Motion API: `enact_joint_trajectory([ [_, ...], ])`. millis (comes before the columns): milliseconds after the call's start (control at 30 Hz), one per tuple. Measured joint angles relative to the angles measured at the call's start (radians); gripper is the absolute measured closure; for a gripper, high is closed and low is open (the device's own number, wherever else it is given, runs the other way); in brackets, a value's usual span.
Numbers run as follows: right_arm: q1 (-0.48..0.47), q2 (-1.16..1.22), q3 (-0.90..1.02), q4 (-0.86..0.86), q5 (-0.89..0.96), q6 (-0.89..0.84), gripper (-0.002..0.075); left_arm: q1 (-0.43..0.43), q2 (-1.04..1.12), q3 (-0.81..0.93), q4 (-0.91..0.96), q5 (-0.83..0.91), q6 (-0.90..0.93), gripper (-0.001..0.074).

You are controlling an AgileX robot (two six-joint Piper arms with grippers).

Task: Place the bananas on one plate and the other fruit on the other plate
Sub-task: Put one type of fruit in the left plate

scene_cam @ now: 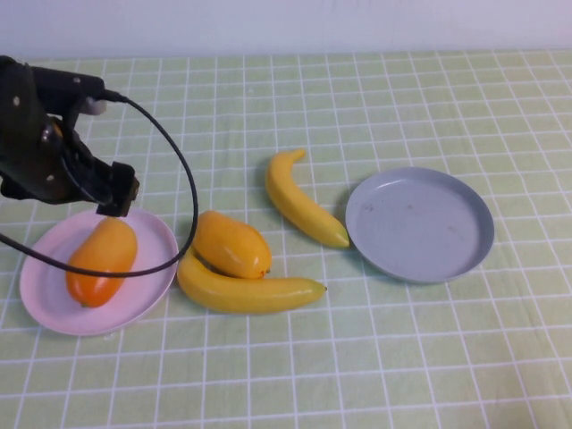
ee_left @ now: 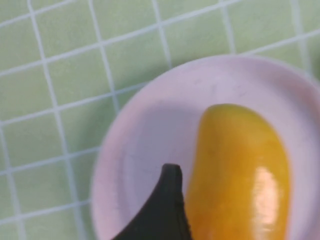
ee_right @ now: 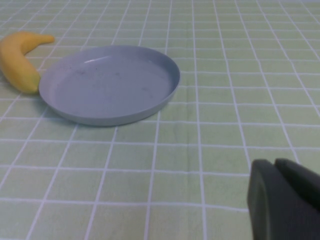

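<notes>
Bananas: two long, curved, glossy yellow pieces are seen on the cloth; one (scene_cam: 302, 206) lies at the centre with its near tip just beside the grey-blue plate, the other (scene_cam: 246, 290) lies nearer, curled around a mango.
Other fruit: two plump, glossy ovals; a redder-orange mango (scene_cam: 101, 260) rests in the pink plate, a yellow-orange mango (scene_cam: 231, 244) sits on the cloth touching the near banana.
Pink plate (scene_cam: 45, 304): round, shallow, pale, placed near left.
Grey-blue plate (scene_cam: 420, 223): round, raised rim, faint scuffs, placed right of centre.
Surface: a pale green cloth (scene_cam: 402, 357) with a white grid is spread flat; a plain pale wall (scene_cam: 286, 27) is seen behind.
Left gripper (scene_cam: 114, 198): held above the pink plate's far edge, just over the mango, jaws spread wide, nothing held.
Right gripper (ee_right: 285, 200): kept low over the cloth near the grey-blue plate, fingers closed together, empty.
</notes>
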Motion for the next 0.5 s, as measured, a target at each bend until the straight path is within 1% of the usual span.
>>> enact_joint_trajectory([
  [133, 0.000, 0.000, 0.000, 0.000, 0.000, 0.000, 0.0743, 0.000, -0.025, 0.000, -0.186, 0.024, -0.050, 0.0073],
  [267, 0.000, 0.000, 0.000, 0.000, 0.000, 0.000, 0.0743, -0.002, -0.023, 0.000, -0.371, 0.039, -0.056, 0.0089],
  [367, 0.000, 0.000, 0.000, 0.000, 0.000, 0.000, 0.0743, -0.023, -0.022, 0.000, -0.419, 0.023, -0.056, 0.0113],
  [500, 0.000, 0.000, 0.000, 0.000, 0.000, 0.000, 0.0743, -0.092, -0.014, 0.000, -0.432, -0.024, -0.090, 0.0132],
])
